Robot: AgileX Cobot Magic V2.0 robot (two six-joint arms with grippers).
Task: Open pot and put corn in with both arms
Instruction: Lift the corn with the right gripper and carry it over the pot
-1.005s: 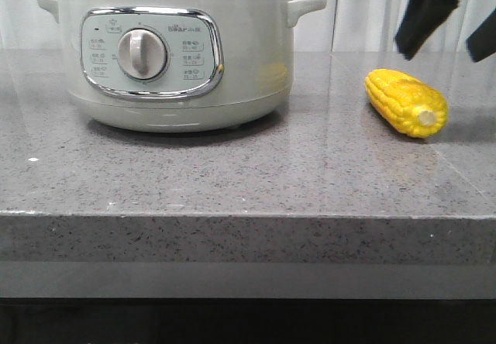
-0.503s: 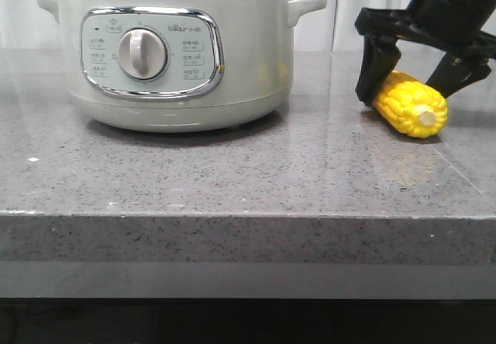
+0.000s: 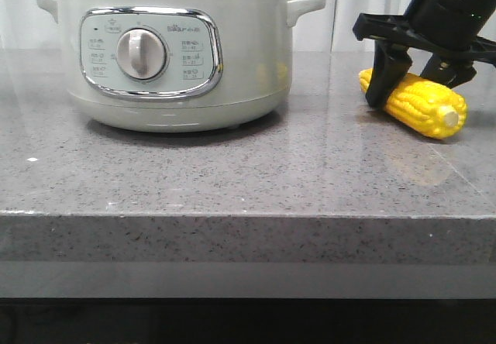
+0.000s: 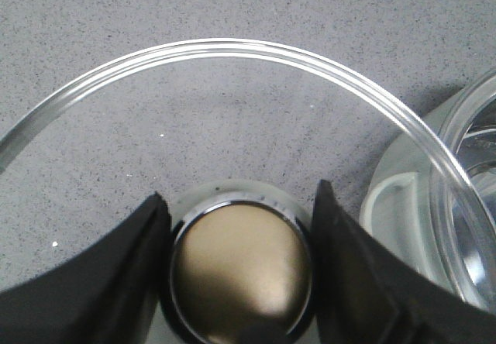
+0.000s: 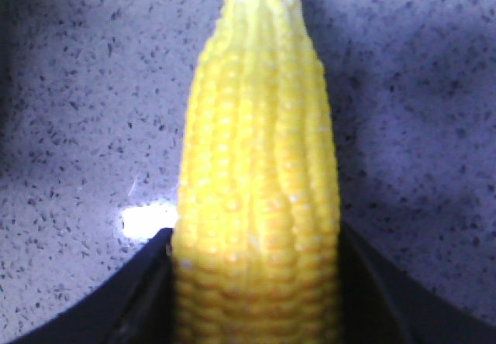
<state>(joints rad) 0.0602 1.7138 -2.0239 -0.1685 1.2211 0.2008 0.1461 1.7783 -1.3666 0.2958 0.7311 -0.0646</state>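
The pale grey-green pot (image 3: 178, 57) stands at the back left of the counter, its control panel facing me. My left gripper (image 4: 240, 270) is out of the front view; in the left wrist view it is shut on the bronze knob (image 4: 242, 259) of the glass lid (image 4: 232, 47), held over bare counter beside the pot's rim and handle (image 4: 403, 204). The yellow corn (image 3: 422, 105) lies at the right. My right gripper (image 3: 412, 84) is shut around its middle, fingers on both sides. It fills the right wrist view (image 5: 260, 204) between the black fingers (image 5: 147, 290).
The grey speckled stone counter (image 3: 232, 173) runs the full width, with its front edge close to the camera. White curtains hang behind the pot.
My right gripper came down from the upper right and closed around the corn. The corn has since shifted a little to the right. The pot has not moved.
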